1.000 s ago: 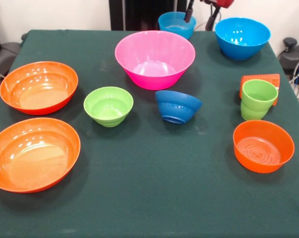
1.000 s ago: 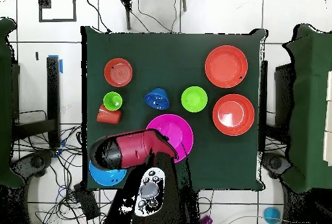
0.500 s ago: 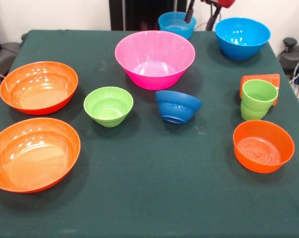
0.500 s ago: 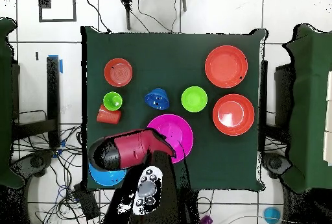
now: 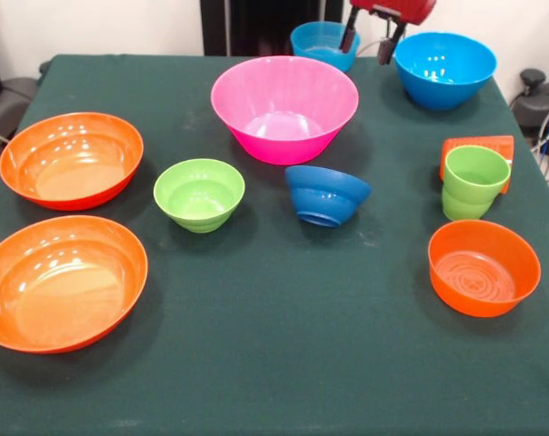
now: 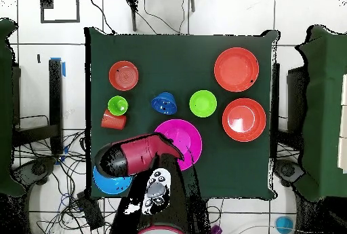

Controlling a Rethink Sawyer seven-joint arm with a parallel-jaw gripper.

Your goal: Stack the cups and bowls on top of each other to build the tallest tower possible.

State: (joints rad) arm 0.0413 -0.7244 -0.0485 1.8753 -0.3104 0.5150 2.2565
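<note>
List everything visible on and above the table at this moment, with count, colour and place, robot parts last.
Places as the front view shows them.
Table: one, dark green cloth.
Pink bowl: one, big, far centre, standing alone.
Wide orange bowls: two, left side, one farther, one nearer.
Smaller orange bowl: one, near right.
Sky blue bowls: two, far edge, one at the right corner, one left of it.
Dark blue bowl: one, small, centre, tilted.
Lime green bowl: one, small, left of centre.
Green cup: one, upright, right side.
Orange cup: one, on its side behind the green cup.
Arm: red and black, over the far edge.
Claw: open, empty, between the sky blue bowls.
</note>
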